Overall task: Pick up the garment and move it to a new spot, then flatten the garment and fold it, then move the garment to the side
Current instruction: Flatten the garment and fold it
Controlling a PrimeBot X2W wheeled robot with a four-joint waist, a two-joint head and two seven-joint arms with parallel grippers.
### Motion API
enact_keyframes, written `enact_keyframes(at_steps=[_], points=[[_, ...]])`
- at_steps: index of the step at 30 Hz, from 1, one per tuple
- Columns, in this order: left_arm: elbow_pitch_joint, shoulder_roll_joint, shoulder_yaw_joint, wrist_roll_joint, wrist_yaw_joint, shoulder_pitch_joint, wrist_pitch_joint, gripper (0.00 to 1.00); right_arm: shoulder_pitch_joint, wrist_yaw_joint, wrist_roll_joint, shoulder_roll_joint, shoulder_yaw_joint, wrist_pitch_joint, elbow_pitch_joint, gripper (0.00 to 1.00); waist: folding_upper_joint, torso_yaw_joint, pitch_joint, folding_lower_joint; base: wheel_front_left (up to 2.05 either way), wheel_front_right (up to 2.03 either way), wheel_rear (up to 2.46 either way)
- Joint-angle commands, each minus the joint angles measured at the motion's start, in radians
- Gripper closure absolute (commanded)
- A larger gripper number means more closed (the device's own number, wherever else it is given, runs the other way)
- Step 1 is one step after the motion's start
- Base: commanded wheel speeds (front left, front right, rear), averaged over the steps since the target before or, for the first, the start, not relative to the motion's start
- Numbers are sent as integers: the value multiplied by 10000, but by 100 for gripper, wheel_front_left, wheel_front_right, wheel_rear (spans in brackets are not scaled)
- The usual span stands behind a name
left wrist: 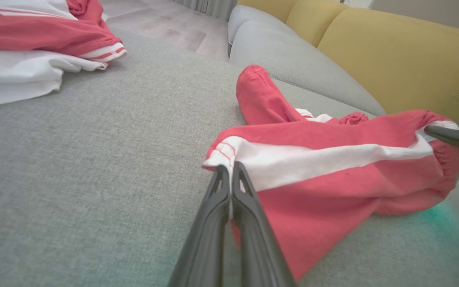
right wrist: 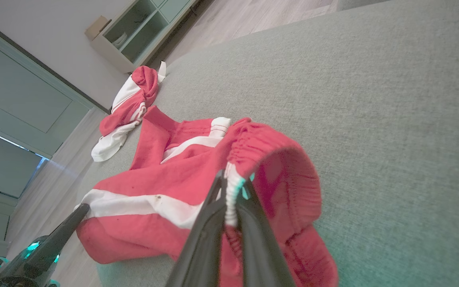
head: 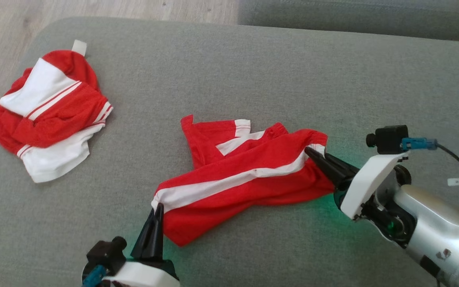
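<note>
Red-and-white cloth in a crumpled heap point(head: 50, 115) lies far to the left of the left gripper's fingers, well apart from them, on the broad grey woven-fabric cushion point(head: 253, 71). Next comes the left gripper point(head: 157, 210). Its two long dark fingers are pressed together, pinching the hem corner where the white stripe ends. From those fingertips the bright red mesh sports garment with a broad white side stripe point(head: 245, 187) runs rightward across the cushion. It is partly bunched, with one leg folded up beyond the stripe, away from both sets of fingers. At the stripe's other end the right gripper point(head: 311, 153) has its fingers closed on the gathered elastic waistband, with the white band caught between them.

The garment looks light, thin and limp. I judge it will sag in the middle when raised and offer no stiffness of its own, so it must be kept taut between the two grips. Mesh this fine may slide out of a shallow pinch, and the doubled hem and thick waistband seem the surest holds. Gripping both ends of one side seam, as now, should let it hang flat.
</note>
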Motion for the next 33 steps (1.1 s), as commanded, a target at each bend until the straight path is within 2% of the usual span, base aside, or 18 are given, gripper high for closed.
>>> enact_keyframes(at_steps=[1, 7, 9, 14, 15, 18, 21, 27, 33], points=[[-293, 10, 318, 29, 15, -262, -124, 100, -144, -7, 109, -293, 3, -202, -279, 100, 0, -62, -66, 0, 0, 0, 0], [-992, 37, 619, 366, 15, -743, -124, 100, -105, -7, 496, -653, -73, -1008, -761, 100, 0, -362, -497, 0, 0, 0, 0], [-1401, 254, 689, 522, 15, -1119, -124, 100, -167, -7, 580, -835, -166, -1298, -1107, 100, 0, -534, -692, 0, 0, 0, 0], [-2197, 1252, 733, 594, 15, -2441, -124, 100, -527, -7, 616, -1422, -456, -1756, -2027, 100, 0, -1072, -1175, 0, 0, 0, 0], [-2394, 1752, 632, 556, 15, -3096, -124, 100, -727, -7, 665, -1671, -665, -1856, -2428, 100, 0, -1295, -1332, 0, 0, 0, 0], [-2858, 2589, 476, 413, 15, -4454, -79, 100, -1206, -7, 726, -2256, -1129, -1895, -3300, 100, 0, -1669, -1488, 0, 0, 0, 0], [-3279, 3017, 452, 315, 15, -5380, 321, 100, -1670, -7, 652, -2804, -1503, -1737, -3892, 100, 0, -1868, -1381, 0, 0, 0, 0], [-3628, 3335, 654, 413, 164, -6884, 1160, 100, -2662, -7, 270, -3501, -2240, -1131, -4289, 100, 0, -2190, -599, 0, 0, 0, 0], [-2844, 3139, 533, 713, 364, -8027, 1124, 100, -3709, -7, -524, -3125, -2544, -661, -3494, 100, 0, -2348, 491, 0, 0, 0, 0]])
